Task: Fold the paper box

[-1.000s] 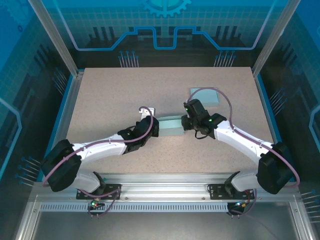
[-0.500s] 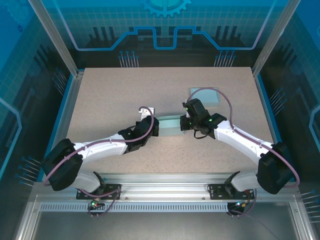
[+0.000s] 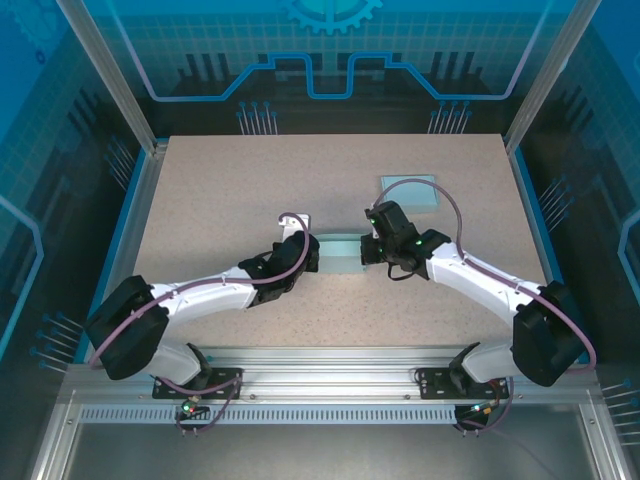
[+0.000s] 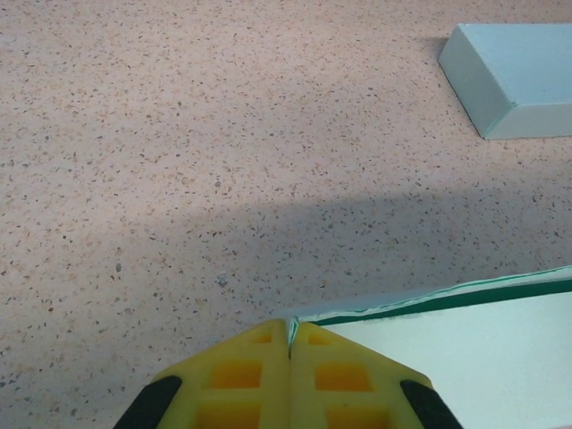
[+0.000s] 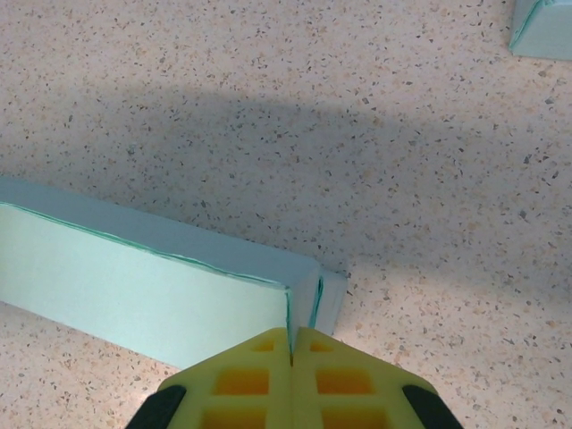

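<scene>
setting: speckled beige worktop (image 3: 230, 190) inside an enclosure with blue patterned walls and aluminium rails; both arms reach inward from the near edge.
paper box (image 3: 340, 252) (image 4: 465, 349) (image 5: 134, 295): pale mint with thin green edge lines, partly folded, lying near the middle of the worktop between the two arms' tips.
left end effector (image 3: 312, 250) (image 4: 289, 335): at the paper box's left end; its yellow fingers (image 4: 241, 375) are pressed together, and the corner of a pale panel runs into the seam between them, so it is pinching the paper.
right end effector (image 3: 366, 250) (image 5: 292, 344): at the paper box's right end; its yellow fingers (image 5: 344, 380) are closed tight, with a green-edged upright wall running into their seam at the corner, gripped there.
box wall, right wrist view: one long side stands up from the worktop, and a short flap sticks out just past the corner.
second box (image 3: 408, 191) (image 4: 514, 76) (image 5: 543, 27): same pale mint, fully formed, resting on the far right part of the worktop, well apart from both arms.
</scene>
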